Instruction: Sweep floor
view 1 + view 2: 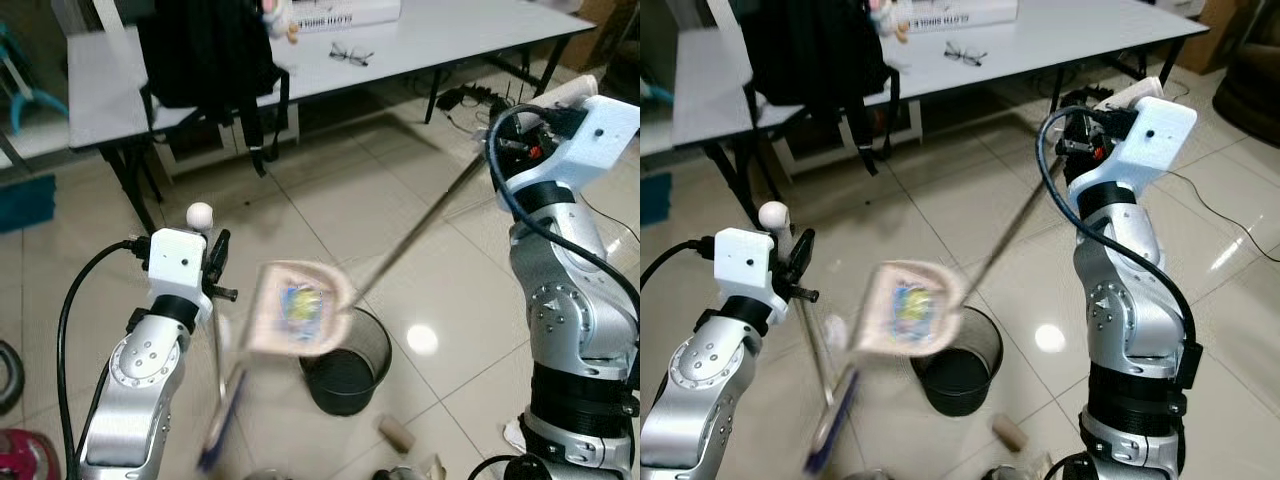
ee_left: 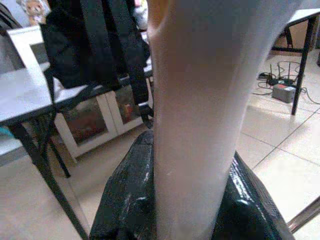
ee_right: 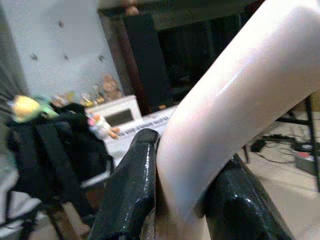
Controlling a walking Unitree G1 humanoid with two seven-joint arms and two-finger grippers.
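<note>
1. Left end effector (image 1: 213,262) is clamping the white broom handle (image 2: 200,115), brush (image 1: 222,425) blurring at 7 o'clock of the bin (image 1: 345,362).
2. Right end effector (image 3: 180,195) is gripping the dustpan handle (image 3: 235,95); dustpan (image 1: 298,310) is hovering at the bin's 11 o'clock rim.
3. Backpack (image 1: 205,50) is sitting on the tabletop (image 1: 420,40).

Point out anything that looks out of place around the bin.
A crumpled scrap lies on the tiles beside the black bin, not in it. The dustpan, held by the right claw, hangs tilted above the bin with a colourful wrapper on it. Blur hides finer detail.
</note>
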